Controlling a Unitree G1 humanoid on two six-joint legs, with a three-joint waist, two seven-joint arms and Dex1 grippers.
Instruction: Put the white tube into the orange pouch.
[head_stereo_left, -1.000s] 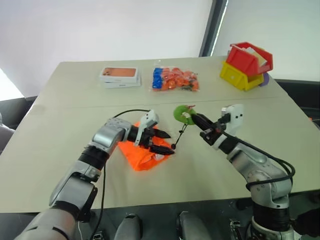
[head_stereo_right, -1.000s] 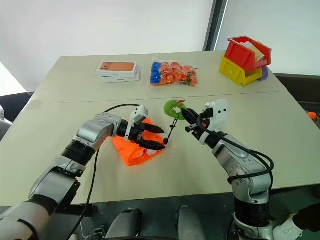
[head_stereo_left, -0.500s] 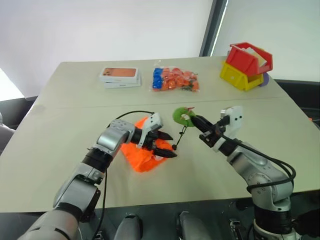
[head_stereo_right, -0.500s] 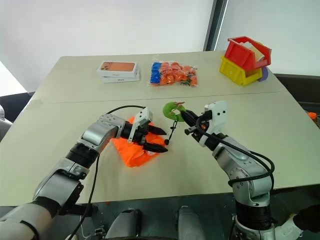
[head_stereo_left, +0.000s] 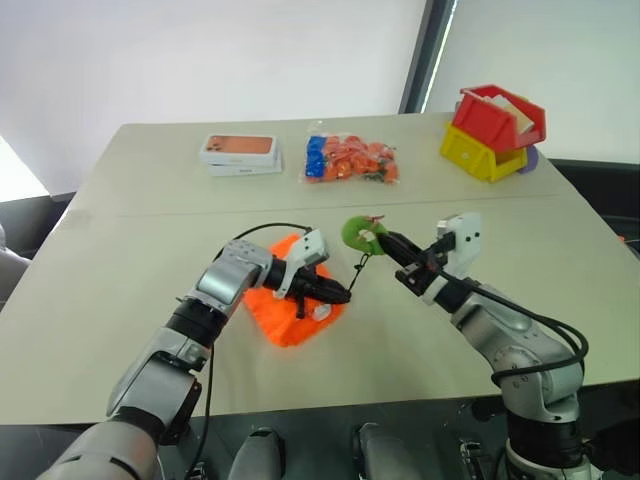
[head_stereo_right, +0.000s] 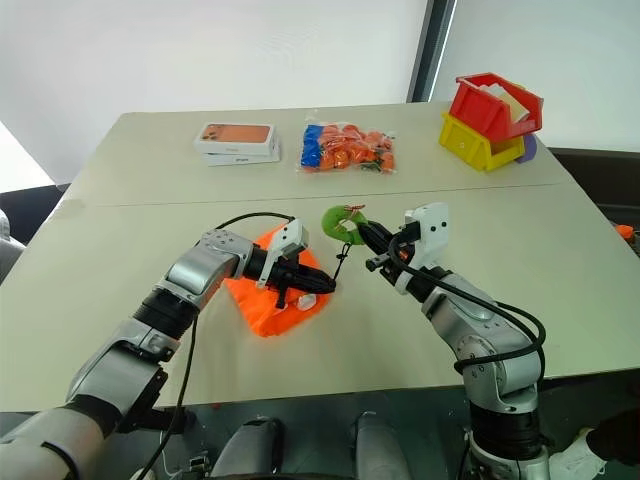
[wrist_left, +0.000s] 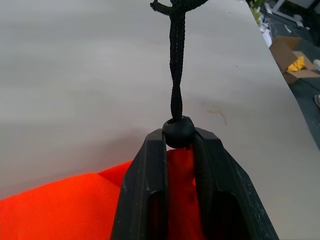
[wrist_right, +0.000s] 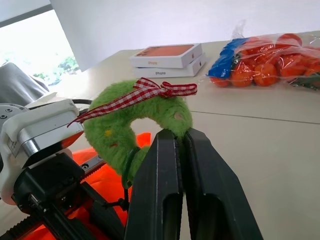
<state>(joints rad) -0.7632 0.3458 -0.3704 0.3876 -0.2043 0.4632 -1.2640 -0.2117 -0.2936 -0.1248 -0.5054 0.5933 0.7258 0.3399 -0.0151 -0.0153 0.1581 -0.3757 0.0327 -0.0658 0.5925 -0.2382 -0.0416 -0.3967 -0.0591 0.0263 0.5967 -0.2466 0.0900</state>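
The orange pouch (head_stereo_left: 278, 316) lies flat on the table in front of me. My left gripper (head_stereo_left: 338, 295) is shut on its gathered neck, pinching orange fabric and the black cord (wrist_left: 175, 75) just behind the cord's black bead (wrist_left: 178, 132). The cord runs taut up to the green round charm (wrist_right: 117, 135), which has a red checked ribbon. My right gripper (head_stereo_left: 388, 243) is shut on that charm and holds it above the table, to the right of the pouch. A small white piece (head_stereo_left: 321, 312) shows at the pouch's edge below the left fingers; I cannot tell whether it is the white tube.
At the back of the table stand two stacked white phone boxes (head_stereo_left: 240, 152) and a clear bag of orange and blue pieces (head_stereo_left: 350, 160). Red and yellow bins (head_stereo_left: 492, 132) sit at the back right corner. Bare tabletop (head_stereo_left: 120, 250) surrounds the pouch.
My left gripper's fingers, wide open over the pouch before, have closed on its neck and cord. The right gripper with the charm has stayed in place.
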